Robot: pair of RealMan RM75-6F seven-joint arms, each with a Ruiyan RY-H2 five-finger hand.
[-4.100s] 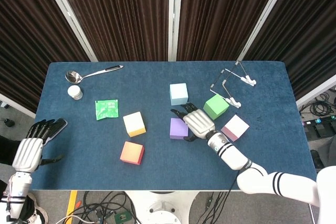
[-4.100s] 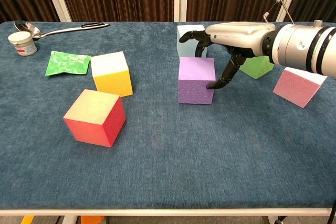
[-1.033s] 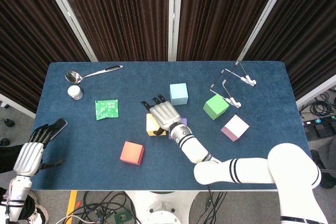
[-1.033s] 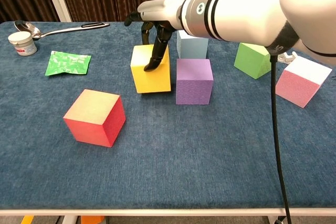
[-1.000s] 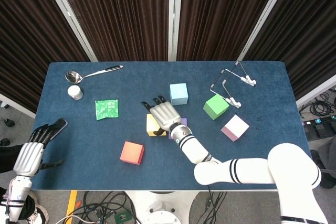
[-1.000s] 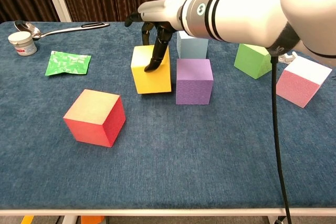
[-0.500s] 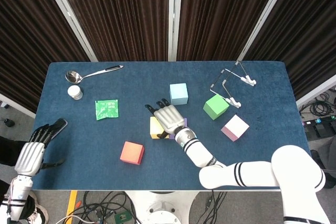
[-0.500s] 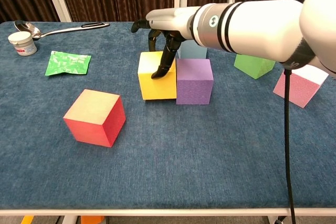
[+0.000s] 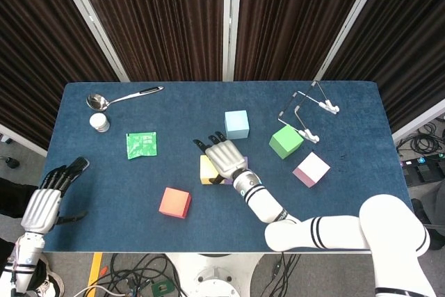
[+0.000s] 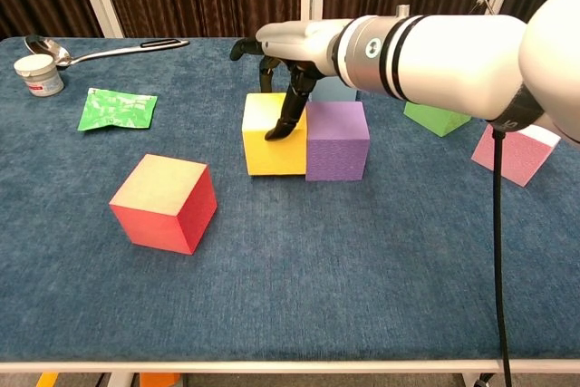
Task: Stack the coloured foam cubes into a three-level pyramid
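My right hand (image 9: 224, 156) (image 10: 290, 52) reaches over the yellow cube (image 9: 206, 170) (image 10: 272, 147), fingers toward its far side and the thumb at its near edge. That cube stands on the table, side by side with the purple cube (image 10: 337, 140), which the hand mostly hides in the head view. A red cube (image 9: 174, 202) (image 10: 165, 203) sits alone nearer the front left. The light blue cube (image 9: 236, 124), green cube (image 9: 286, 141) and pink cube (image 9: 311, 169) lie behind and to the right. My left hand (image 9: 45, 199) hovers empty off the table's left edge.
A green packet (image 9: 141, 145), a small white jar (image 9: 100, 122) and a metal ladle (image 9: 118, 97) lie at the back left. A white wire rack (image 9: 306, 113) stands at the back right, just behind the green cube.
My right hand has slid the yellow cube rightwards until it rests against the purple cube. The left hand has hardly moved.
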